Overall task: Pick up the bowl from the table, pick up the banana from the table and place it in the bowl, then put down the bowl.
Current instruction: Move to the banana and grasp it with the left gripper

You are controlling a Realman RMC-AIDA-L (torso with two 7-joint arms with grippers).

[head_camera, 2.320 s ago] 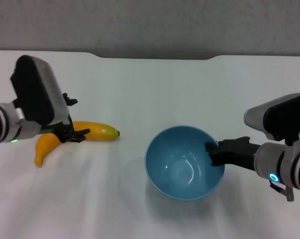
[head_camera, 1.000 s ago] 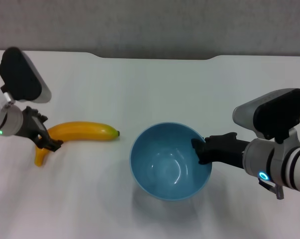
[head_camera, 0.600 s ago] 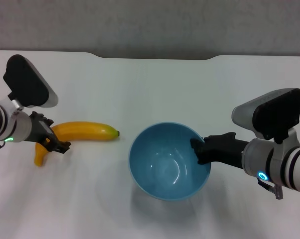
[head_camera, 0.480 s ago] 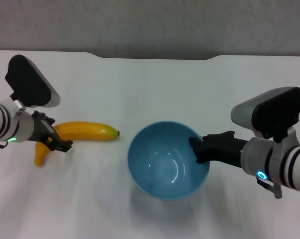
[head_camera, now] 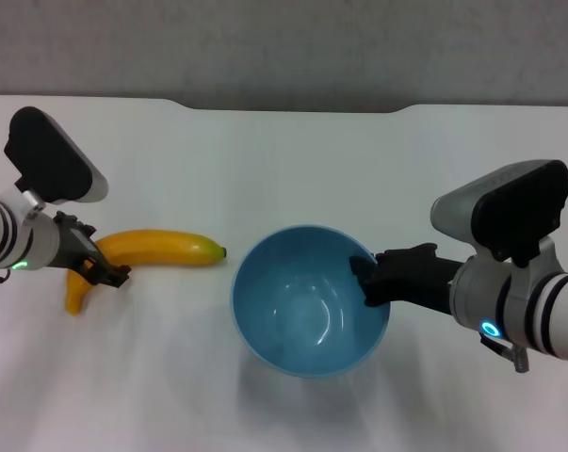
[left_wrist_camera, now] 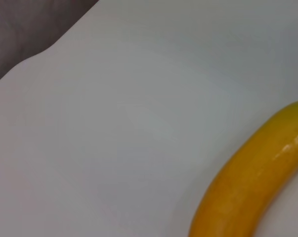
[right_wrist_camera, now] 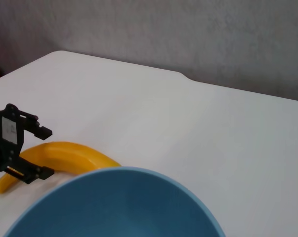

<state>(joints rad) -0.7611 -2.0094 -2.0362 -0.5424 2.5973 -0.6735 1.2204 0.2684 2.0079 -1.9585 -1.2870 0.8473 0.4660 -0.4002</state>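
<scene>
The light-blue bowl (head_camera: 302,306) hangs a little above the white table (head_camera: 293,160), with its shadow below it. My right gripper (head_camera: 362,281) is shut on the bowl's right rim. The bowl's rim also fills the bottom of the right wrist view (right_wrist_camera: 119,207). The yellow banana (head_camera: 166,249) lies on the table at the left, dark tip toward the bowl. My left gripper (head_camera: 103,254) is open and straddles the banana's left part, one finger on each side. The right wrist view shows this too (right_wrist_camera: 37,151). The banana shows close up in the left wrist view (left_wrist_camera: 247,182).
The table's notched far edge (head_camera: 293,109) runs along the back, with a grey wall behind it. Bare tabletop lies between the banana and the bowl and along the front.
My right gripper has carried the bowl to the left, toward the banana. My left gripper has moved down and sideways to the banana's left part.
</scene>
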